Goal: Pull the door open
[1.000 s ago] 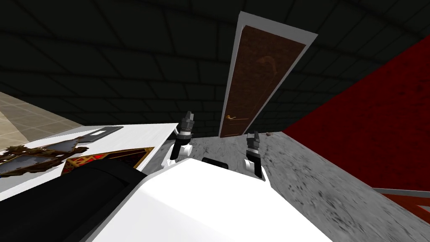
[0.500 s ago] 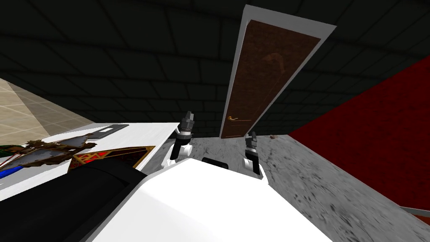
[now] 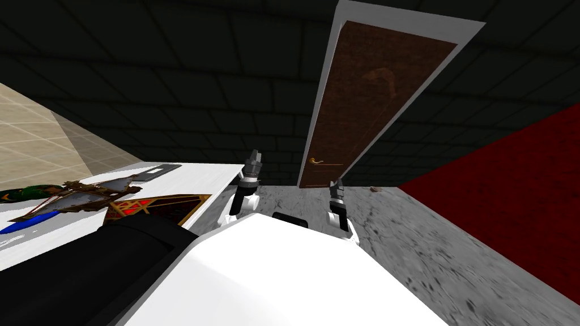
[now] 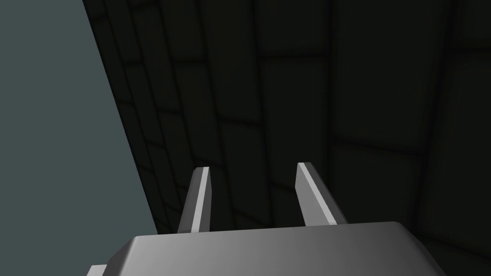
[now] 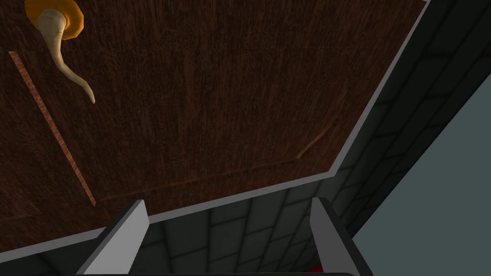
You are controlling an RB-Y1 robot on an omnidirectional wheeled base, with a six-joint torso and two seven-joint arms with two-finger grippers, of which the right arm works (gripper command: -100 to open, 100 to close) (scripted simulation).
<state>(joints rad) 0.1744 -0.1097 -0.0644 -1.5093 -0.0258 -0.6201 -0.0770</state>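
Ahead, the closed brown door [image 3: 368, 113] stands in a dark wall beyond the right gripper [image 5: 227, 203] and left gripper [image 4: 251, 167], both spread and empty; stiff, likely heavy, it is best held by its slim curved handle [image 5: 56, 43].

Far wall [image 3: 170, 85]: dark blocks, very dim.
Right wall [image 3: 510, 187]: deep red.
Floor [image 3: 430, 243]: grey, mottled.
Left side: white flat surface [image 3: 192, 175] carrying a red-and-gold ornate object [image 3: 164, 206]; beige tiles [image 3: 28, 141] beyond.

The dark brown door [image 3: 362, 107] with a gold lever handle [image 3: 315, 161] stands shut in its white frame [image 3: 325, 96].
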